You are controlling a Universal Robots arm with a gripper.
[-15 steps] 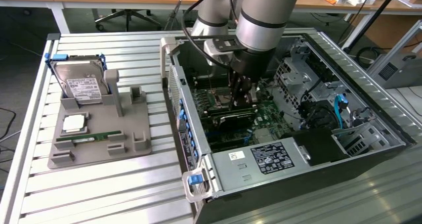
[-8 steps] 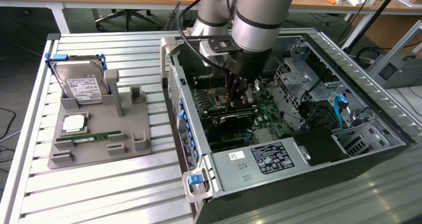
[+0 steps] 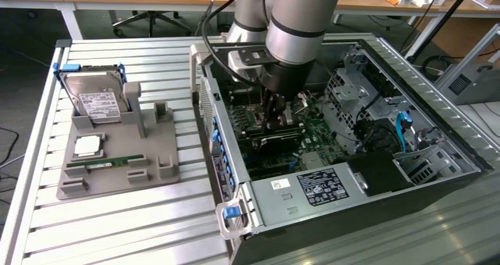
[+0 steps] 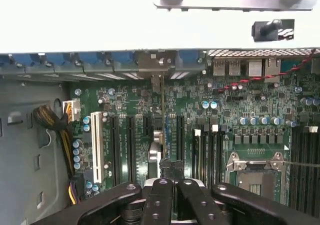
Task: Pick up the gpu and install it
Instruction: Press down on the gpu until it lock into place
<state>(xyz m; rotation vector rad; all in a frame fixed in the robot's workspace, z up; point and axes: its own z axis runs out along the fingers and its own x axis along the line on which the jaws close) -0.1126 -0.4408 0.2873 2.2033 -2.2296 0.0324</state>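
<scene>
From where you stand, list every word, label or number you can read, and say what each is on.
No text can be read.
Hard drive white label: print too small.
Power supply black label and white sticker: print and marks too blurred.
Motherboard: markings too small.
Memory stick: white sticker, unreadable.
</scene>
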